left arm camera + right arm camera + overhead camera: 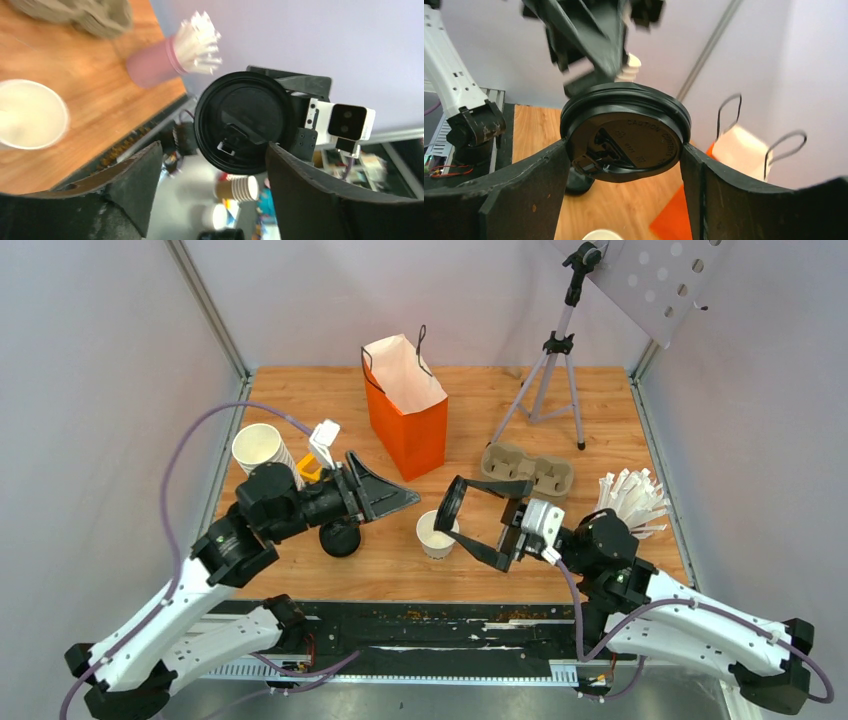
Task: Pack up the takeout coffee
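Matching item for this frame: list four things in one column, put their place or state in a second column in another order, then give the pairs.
1. black lid
2. white cup
3. orange bag
4. cardboard cup carrier

A. lies empty, right of the bag
B. stands lidless on the table
C. clamped in the right gripper
D. upright at the back, mouth open

Pairs: 1-C, 2-B, 3-D, 4-A

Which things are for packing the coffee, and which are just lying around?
For the job: white cup, black lid in the right gripper, orange bag, cup carrier.

Just lying about: tripod, white sticks, stack of cups.
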You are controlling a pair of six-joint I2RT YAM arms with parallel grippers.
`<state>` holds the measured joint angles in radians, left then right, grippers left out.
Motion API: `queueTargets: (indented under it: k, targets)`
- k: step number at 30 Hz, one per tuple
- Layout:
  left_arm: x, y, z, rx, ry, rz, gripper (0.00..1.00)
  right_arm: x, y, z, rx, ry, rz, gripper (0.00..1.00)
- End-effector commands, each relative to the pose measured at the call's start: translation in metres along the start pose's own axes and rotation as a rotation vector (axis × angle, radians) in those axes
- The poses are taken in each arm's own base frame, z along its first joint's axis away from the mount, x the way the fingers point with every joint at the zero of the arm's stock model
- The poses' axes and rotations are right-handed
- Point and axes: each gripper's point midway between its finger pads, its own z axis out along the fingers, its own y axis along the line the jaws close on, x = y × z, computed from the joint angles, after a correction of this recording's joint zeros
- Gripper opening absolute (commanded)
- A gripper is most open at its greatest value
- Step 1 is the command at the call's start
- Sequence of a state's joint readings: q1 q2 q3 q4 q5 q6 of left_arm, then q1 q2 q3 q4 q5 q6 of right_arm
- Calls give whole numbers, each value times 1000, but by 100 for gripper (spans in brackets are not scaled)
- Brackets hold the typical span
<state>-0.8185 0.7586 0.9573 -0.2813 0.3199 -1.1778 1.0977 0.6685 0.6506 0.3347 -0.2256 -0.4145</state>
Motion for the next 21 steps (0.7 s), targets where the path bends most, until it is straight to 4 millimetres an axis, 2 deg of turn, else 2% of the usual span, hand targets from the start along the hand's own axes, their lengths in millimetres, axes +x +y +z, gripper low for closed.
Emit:
queueTargets:
  k: [1, 3, 6, 10, 12, 15, 17, 21]
  targets:
    - [-32, 24, -38, -244, -161, 218, 88, 20, -27, -17, 196, 211, 196, 67]
    - [-38, 31, -50, -307, -191, 260, 98, 38, -34, -24, 284, 342, 300, 68]
    - [-44, 41, -66, -396, -200, 341, 100, 64, -41, -34, 418, 548, 427, 68]
    - [-49, 48, -88, -481, -195, 448, 100, 93, -37, -44, 517, 811, 527, 67]
    - [-52, 49, -101, -513, -204, 491, 100, 112, -25, -46, 518, 941, 557, 67]
    - [-53, 50, -119, -531, -221, 537, 100, 128, -11, -46, 518, 1107, 605, 68]
    - [-51, 51, -127, -527, -224, 557, 100, 145, 2, -45, 495, 1217, 625, 69]
    - [-48, 54, -141, -515, -257, 586, 100, 165, 20, -40, 463, 1368, 660, 69]
